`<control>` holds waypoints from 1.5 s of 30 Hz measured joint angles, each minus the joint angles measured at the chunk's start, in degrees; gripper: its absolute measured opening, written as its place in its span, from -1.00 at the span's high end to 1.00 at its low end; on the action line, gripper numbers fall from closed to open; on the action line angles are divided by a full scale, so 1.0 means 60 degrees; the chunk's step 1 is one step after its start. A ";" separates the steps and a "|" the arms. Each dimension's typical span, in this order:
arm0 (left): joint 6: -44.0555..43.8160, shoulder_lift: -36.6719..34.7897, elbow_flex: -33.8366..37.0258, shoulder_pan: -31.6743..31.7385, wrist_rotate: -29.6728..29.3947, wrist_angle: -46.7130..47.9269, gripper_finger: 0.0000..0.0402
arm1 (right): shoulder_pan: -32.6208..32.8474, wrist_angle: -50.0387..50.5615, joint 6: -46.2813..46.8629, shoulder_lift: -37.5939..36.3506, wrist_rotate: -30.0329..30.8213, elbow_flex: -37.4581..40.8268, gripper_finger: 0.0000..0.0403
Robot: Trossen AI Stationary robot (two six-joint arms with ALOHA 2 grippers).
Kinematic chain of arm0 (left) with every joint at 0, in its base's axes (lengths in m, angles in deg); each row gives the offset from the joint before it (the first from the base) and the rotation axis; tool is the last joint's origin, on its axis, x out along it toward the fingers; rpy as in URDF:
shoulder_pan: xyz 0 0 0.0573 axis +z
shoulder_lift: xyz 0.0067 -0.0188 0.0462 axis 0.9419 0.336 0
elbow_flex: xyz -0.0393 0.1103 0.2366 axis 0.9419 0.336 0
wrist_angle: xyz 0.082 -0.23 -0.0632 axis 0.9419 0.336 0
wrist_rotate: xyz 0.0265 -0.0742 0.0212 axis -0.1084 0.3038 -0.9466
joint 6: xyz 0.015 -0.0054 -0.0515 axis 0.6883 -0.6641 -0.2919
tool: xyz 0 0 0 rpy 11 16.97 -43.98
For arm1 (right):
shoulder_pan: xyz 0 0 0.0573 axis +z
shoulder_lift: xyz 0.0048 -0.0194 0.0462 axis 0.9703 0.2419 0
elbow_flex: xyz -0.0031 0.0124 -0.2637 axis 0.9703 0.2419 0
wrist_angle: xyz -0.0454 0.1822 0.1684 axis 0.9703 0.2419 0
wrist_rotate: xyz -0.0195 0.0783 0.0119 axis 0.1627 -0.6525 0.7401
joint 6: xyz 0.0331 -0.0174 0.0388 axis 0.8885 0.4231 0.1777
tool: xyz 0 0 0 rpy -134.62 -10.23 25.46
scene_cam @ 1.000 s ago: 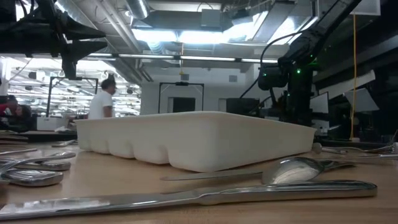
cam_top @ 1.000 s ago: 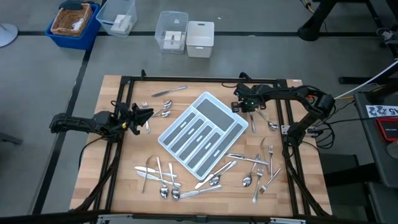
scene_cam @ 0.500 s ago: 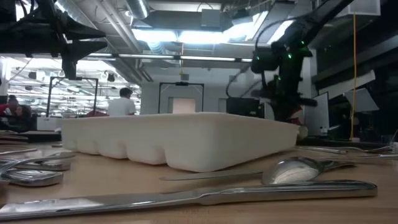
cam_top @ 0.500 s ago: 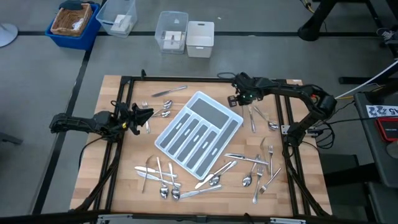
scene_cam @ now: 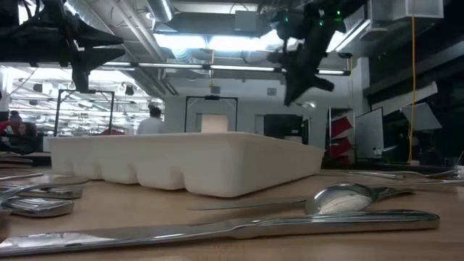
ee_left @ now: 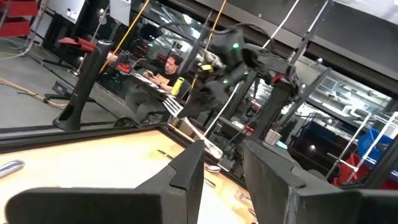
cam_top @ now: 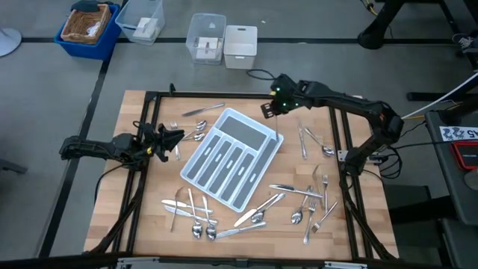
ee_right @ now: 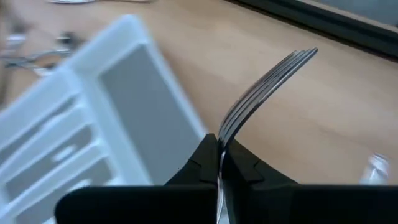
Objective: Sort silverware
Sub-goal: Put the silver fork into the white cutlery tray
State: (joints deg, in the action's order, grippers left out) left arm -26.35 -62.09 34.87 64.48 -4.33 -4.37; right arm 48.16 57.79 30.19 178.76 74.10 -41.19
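The light grey compartmented tray [cam_top: 230, 158] lies slanted at mid-table, its compartments showing nothing inside. Silverware lies loose around it: near the near edge [cam_top: 196, 213], to its right [cam_top: 308, 196], beside the far edge [cam_top: 203, 110]. My right gripper [cam_top: 275, 110] hangs raised over the tray's far right corner [ee_right: 134, 28], shut on a fork [ee_right: 267, 78]; it also shows high in the low view [scene_cam: 301, 54]. My left gripper [cam_top: 176, 137] waits open left of the tray, near a few pieces [cam_top: 197, 135], fingers apart [ee_left: 224, 180]. My right gripper pinches the fork between its two fingers at the shank just behind the tines [ee_right: 219, 146]; the handle hangs down past the fingers. The fingers slant down from above. The fork runs on past them, handle leading, lifted clear above the table.
Black frame rails [cam_top: 149, 101] border the wooden table. Beyond the far edge stand a blue basket [cam_top: 88, 26], clear bins [cam_top: 207, 37] and a white box [cam_top: 240, 46]. A large spoon [scene_cam: 348, 197] and knife [scene_cam: 239, 228] lie close to the low camera. A person [scene_cam: 152, 119] stands far behind.
My right gripper has risen from table height right of the tray and moved toward the table's left and far edge, carrying the fork up. The tray has slid a little toward the table's left.
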 joint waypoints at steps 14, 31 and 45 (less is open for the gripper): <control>-0.0489 0.0003 -0.0001 0.0003 -0.0084 0.0910 0.50 | 0.2813 -0.4349 0.2015 0.1159 -0.0087 -0.0001 0.97; -0.1379 0.0003 -0.0004 0.0000 -0.0081 0.1241 0.50 | 0.4837 -0.4911 0.4228 0.2921 0.0286 0.0013 0.97; -0.1603 0.0003 -0.0004 0.0004 -0.0077 0.1239 0.50 | 0.6622 -0.4069 0.9123 0.2878 0.4379 0.0013 0.98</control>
State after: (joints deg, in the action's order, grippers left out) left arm -35.96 -62.07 34.85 64.50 -4.80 3.06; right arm 87.90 33.38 84.92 196.03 100.37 -41.11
